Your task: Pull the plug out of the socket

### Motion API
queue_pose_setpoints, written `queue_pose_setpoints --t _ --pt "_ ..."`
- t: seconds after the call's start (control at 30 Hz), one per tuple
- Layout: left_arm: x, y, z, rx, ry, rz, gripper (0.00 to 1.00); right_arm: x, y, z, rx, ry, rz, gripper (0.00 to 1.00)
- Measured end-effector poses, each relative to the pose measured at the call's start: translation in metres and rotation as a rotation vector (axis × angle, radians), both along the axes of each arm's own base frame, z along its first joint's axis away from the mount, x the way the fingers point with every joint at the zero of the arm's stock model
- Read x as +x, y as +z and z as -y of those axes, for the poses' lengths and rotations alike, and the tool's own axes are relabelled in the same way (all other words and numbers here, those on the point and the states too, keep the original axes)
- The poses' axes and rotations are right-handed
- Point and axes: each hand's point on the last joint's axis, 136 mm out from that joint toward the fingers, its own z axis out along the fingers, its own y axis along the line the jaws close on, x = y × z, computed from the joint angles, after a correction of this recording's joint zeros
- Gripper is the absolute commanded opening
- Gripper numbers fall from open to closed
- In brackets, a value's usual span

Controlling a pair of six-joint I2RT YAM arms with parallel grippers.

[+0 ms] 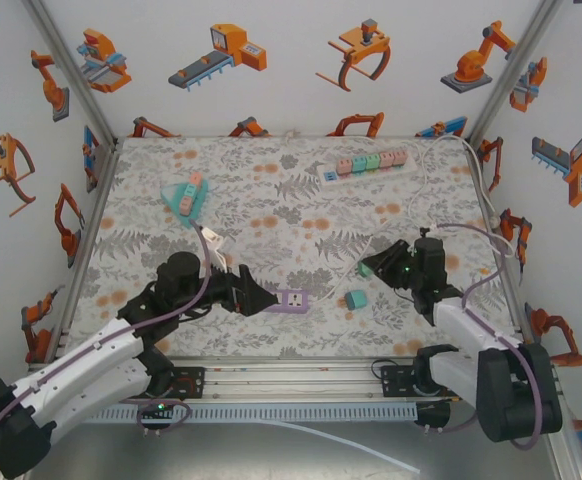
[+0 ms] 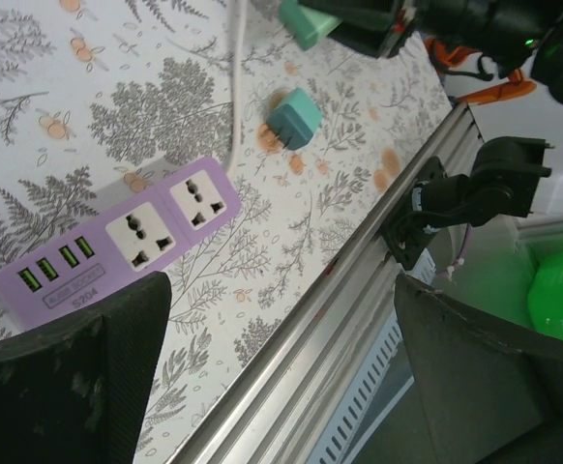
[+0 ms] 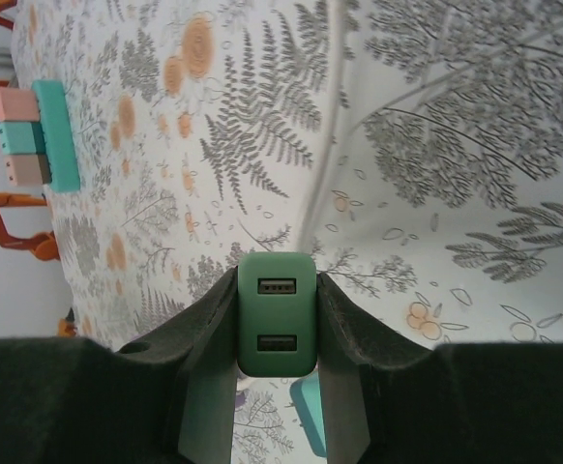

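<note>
Overhead view of a floral-patterned table w/ two robot arms at its near edge. The purple socket strip lies flat near the front middle, btwn the two hands, its long axis approx left-right. In the left wrist view both its large outlets are empty, w/ nothing plugged in. Four small USB ports sit at the end nearer that camera.

The left hand is just beside the strip's left end. Its fingers stand wide apart, released, gripping nothing. The strip lies ahead of them, not btwn them.

The right hand is to the right of the strip & apart from it. It is clenched on the green plug, a small charger block w/ two USB ports facing the wrist cam, pinched on both sides. The plug is lifted clear of the table.

A second, teal plug lies loose on the table btwn strip & right hand, touching neither.

Judgement: plug & socket are already separate, so the pull looks done. What's left is prob. setting the plug down. The plug lies rightward of the socket, carried by the right arm; the left arm is the nearer one to the strip.
</note>
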Motion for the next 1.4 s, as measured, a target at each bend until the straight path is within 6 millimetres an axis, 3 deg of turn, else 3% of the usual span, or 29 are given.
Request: queue_pose_setpoints --t 0.1,0.33,0.63,0.93,1.07,1.17,1.27,1.4 --pt "-0.001 0.005 -0.001 -0.014 -0.002 0.023 1.0 -0.003 -0.011 0.003 0.017 -0.02 -0.022 0.22" --pt "-0.001 0.003 -0.002 -0.013 0.003 0.026 0.97 -0.012 -0.036 0.004 0.027 -0.035 -0.077 0.34" --pt "0.005 0.004 -0.008 -0.003 0.054 0.042 0.97 -0.008 -0.039 0.006 0.06 -0.074 -0.094 0.52" --pt "0.033 -0.008 -0.039 0.073 0.297 0.028 0.97 -0.011 -0.03 0.029 -0.02 -0.189 -0.134 0.65" --pt "0.054 -0.006 -0.05 0.107 0.433 0.034 0.97 -0.012 -0.01 0.041 -0.052 -0.246 -0.095 0.68" --pt "0.08 0.003 -0.051 0.145 0.526 0.032 0.97 0.001 0.02 0.05 -0.079 -0.292 -0.02 0.73" --pt "0.116 0.02 -0.043 0.166 0.604 0.022 0.97 0.024 0.053 0.063 -0.128 -0.344 0.047 0.77" --pt "0.173 0.035 -0.019 0.159 0.665 0.006 0.97 0.08 0.084 0.097 -0.163 -0.422 0.078 0.75"
